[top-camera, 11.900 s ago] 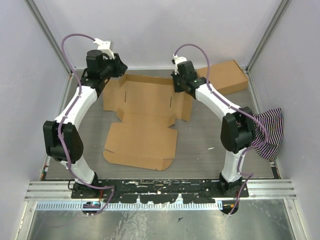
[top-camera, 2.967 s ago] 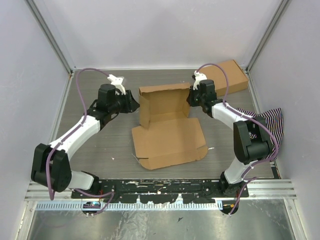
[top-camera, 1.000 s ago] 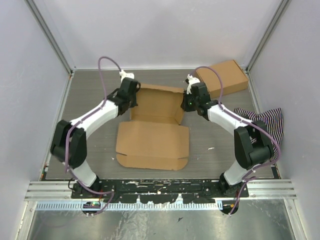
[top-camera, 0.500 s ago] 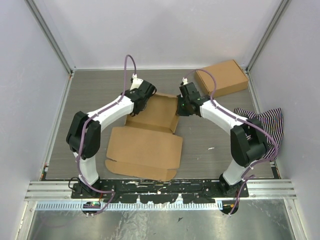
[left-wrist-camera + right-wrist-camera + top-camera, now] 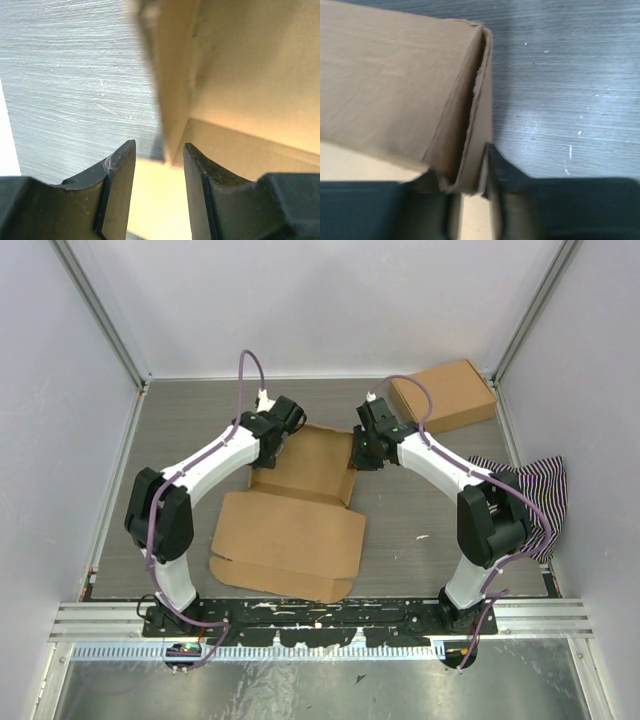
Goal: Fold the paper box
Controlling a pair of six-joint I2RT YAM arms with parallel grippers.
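The left gripper (image 5: 157, 150) is holding its jaws spread, straddling without squeezing the upright left wall of the plain brown die-cut cardboard paper box (image 5: 300, 530). The right gripper (image 5: 461, 169) is pinching the doubled right wall. The box is lying between both arms, equally near each, with both walls running straight away from the jaws and its wide panel lying flat on the near side.

1. the right gripper (image 5: 465, 192) pinches a folded-over wall of the paper box (image 5: 395, 85) between its two black fingers (image 5: 506, 186).
2. the wall's doubled edge runs up from the jaws, its layers slightly parted.
3. the grey streaked table (image 5: 570, 75) lies to the right.
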